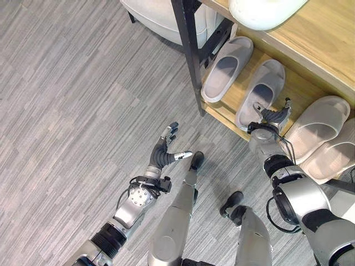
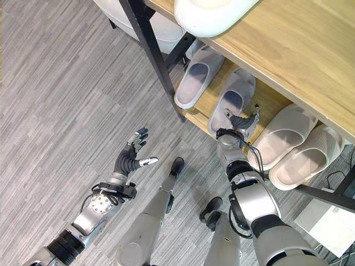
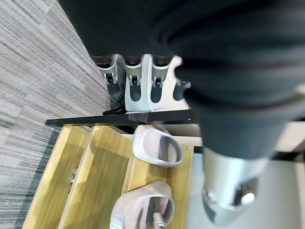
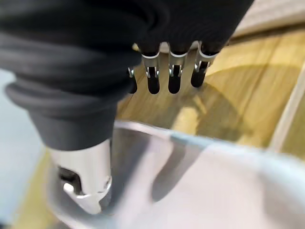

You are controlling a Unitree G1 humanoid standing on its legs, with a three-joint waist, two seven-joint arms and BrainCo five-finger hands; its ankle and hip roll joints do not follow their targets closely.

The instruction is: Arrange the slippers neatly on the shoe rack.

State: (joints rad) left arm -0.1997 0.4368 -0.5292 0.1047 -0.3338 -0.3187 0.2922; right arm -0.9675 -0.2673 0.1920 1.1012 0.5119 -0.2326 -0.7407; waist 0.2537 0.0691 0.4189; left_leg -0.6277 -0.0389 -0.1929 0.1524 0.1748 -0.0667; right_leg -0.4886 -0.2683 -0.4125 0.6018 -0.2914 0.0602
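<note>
Left eye view: I am seeing four pale slippers lying on the lower wooden shelf (image 1: 224, 113) of the shoe rack, toes pointing inward. The far pair sits by the black post (image 1: 187, 50): first slipper (image 1: 226, 67) nearest the post, second slipper (image 1: 260, 91) just beside it. The near pair, third slipper (image 1: 316, 127) and fourth slipper (image 1: 331, 154), is lying side by side and touching.

I am reading the right hand (image 1: 270, 117) as resting at the heel end of the second slipper, between it and the third. In the right wrist view its fingers (image 4: 174, 76) are hanging straight over the wooden shelf, while the thumb is sitting against the pale slipper rim (image 4: 200, 148); the fingers are relaxed and not wrapped round anything.

The left hand (image 1: 165, 151) is hovering over the grey floor (image 1: 77, 111), well apart from the rack, fingers spread and loose, grasping nothing. Its wrist view is looking past straight fingers (image 3: 136, 86) toward the rack and two slippers.

A white rounded object (image 1: 260, 12) is sitting on the top shelf (image 1: 316, 44). A pale upholstered piece (image 1: 158, 16) is standing behind the post.
</note>
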